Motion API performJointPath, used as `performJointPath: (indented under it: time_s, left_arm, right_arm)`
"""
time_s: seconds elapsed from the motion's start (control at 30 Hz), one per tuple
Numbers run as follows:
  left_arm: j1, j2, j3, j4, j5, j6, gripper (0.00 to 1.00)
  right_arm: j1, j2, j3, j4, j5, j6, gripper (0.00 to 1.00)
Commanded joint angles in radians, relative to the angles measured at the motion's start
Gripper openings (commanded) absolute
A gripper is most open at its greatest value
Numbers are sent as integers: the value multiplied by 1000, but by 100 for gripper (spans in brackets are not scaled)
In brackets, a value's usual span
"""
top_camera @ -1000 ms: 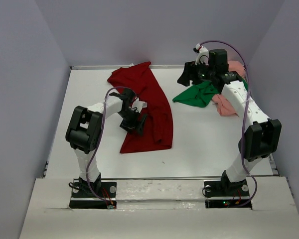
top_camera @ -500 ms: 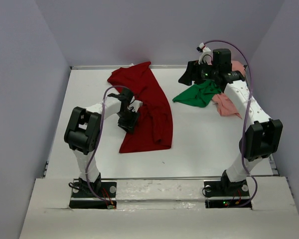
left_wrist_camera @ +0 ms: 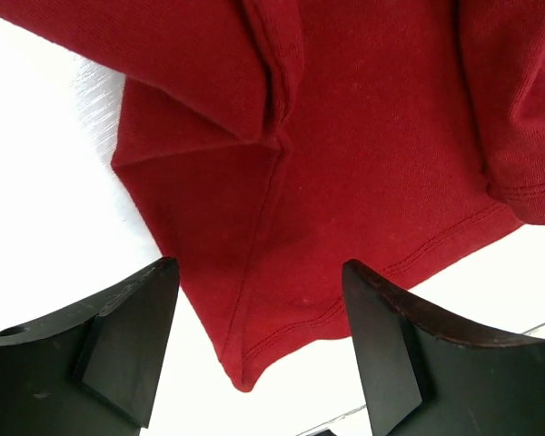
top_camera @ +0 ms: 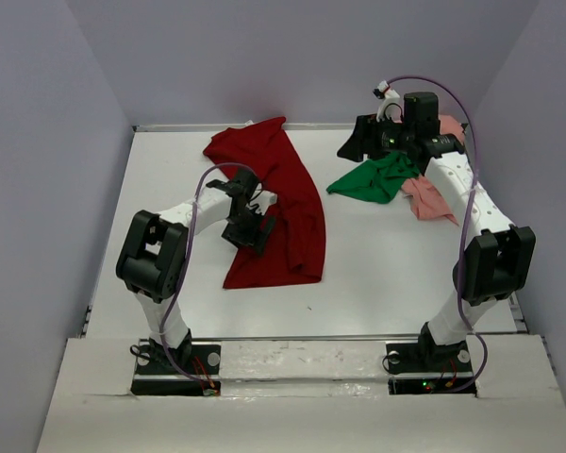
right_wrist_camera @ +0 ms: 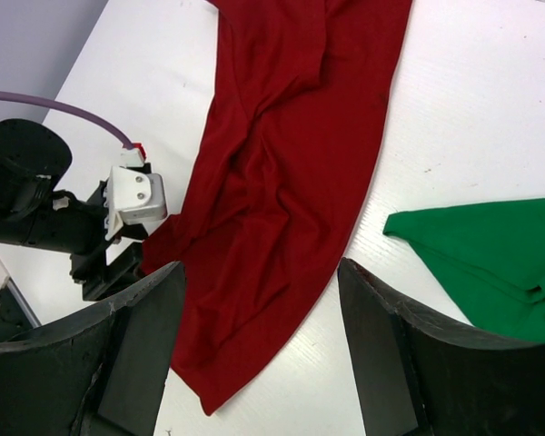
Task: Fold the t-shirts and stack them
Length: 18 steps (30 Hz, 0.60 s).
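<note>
Light: bright, even, diffuse, from above. Shadows on the table point(top_camera: 377, 274) are faint and soft-edged. Left wrist view: white surface close to clipping. Folds of the dark red t-shirt point(left_wrist_camera: 345, 136) softly shaded, weave sharp. Left gripper point(left_wrist_camera: 257, 272) reads black, nearly detail-less, slightly soft at the near edge. Overhead view sharp throughout, no glare.

Robotics lab test cell, white table point(top_camera: 387, 274) at frame centre, plain grey-violet enclosure walls point(top_camera: 47, 142) at left, top and right, two arm bases point(top_camera: 174, 363) bolted along the bottom edge, purple cabling point(right_wrist_camera: 54, 103).
</note>
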Motion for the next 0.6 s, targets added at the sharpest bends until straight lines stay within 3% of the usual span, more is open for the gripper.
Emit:
performJointPath:
  time_s: [0.0, 0.57]
  left_arm:
    - [-3, -31, -12, -14, -6, 13, 82]
    - [-6, 44, -14, -4, -76, 3, 73]
  right_arm:
    - [-12, -30, 30, 30, -23, 12, 73]
    - [-42, -64, 8, 36, -73, 25, 73]
